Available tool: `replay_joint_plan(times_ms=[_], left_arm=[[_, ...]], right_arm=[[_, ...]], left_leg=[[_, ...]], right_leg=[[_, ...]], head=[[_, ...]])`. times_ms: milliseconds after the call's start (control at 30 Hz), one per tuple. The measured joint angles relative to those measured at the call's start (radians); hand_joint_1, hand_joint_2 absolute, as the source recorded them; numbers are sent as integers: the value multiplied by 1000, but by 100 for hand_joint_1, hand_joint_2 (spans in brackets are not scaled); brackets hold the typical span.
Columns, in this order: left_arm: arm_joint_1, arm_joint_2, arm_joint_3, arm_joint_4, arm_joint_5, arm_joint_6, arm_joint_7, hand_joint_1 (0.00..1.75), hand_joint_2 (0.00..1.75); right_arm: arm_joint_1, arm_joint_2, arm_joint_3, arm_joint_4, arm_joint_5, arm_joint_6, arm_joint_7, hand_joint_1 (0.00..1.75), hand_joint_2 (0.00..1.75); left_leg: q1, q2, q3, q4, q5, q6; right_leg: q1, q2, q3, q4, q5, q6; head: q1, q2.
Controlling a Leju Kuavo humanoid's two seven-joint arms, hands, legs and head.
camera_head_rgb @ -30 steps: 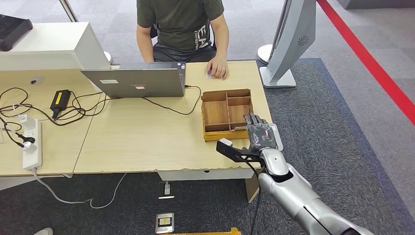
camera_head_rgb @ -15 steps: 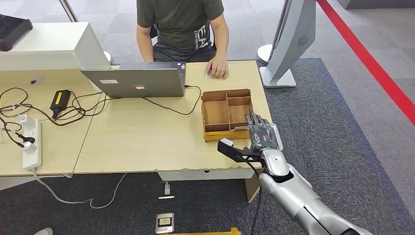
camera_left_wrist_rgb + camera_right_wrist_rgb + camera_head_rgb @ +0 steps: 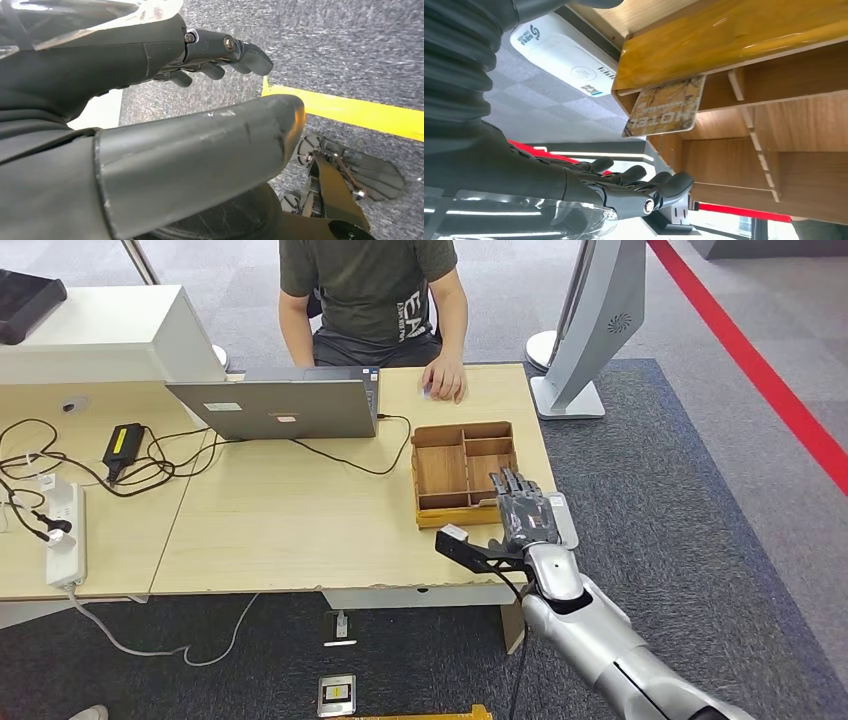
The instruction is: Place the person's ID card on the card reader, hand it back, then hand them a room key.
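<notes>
Fingers first: the left hand hangs down beside the robot over grey carpet with a yellow stripe, fingers gently curled and apart, nothing in them, so loose and empty. The right hand is up at the right end of the table, fingers stretched forward and slightly spread over the near right corner of the wooden tray. Nothing is pinched in it as far as I can see, though the head view only catches the back of the hand, so I wouldn't swear to what's under the palm.

Going across the room from the left: a white power strip with a tangle of black cables, a black power brick, then an open grey laptop with its back to the robot. A person in a dark green shirt sits behind it, one hand resting on the far table edge. Next comes the divided wooden tray, and from the right wrist view a room key card printed HOTEL is leaning in one of its compartments, against the tray's front wall. Just beside the tray, at the table's right edge, sits the white card reader, mostly under the right hand from above.
</notes>
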Motion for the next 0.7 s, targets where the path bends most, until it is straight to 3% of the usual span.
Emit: replay_joint_plan(times_ms=[633, 667, 700], left_arm=[[0, 0, 0, 0, 0, 7, 0, 0, 0], [0, 0, 0, 0, -1, 7, 0, 0, 0], [0, 0, 0, 0, -2, 7, 0, 0, 0]], right_arm=[[0, 14, 4, 9, -17, 6, 29, 0, 175], [0, 14, 4, 9, -17, 6, 31, 3, 175], [0, 14, 4, 9, -17, 7, 31, 43, 175]], left_leg=[[0, 0, 0, 0, 0, 0], [0, 0, 0, 0, 0, 0], [0, 0, 0, 0, 0, 0]], right_leg=[[0, 0, 0, 0, 0, 0], [0, 0, 0, 0, 0, 0], [0, 0, 0, 0, 0, 0]], head=[[0, 0], [0, 0], [0, 0]])
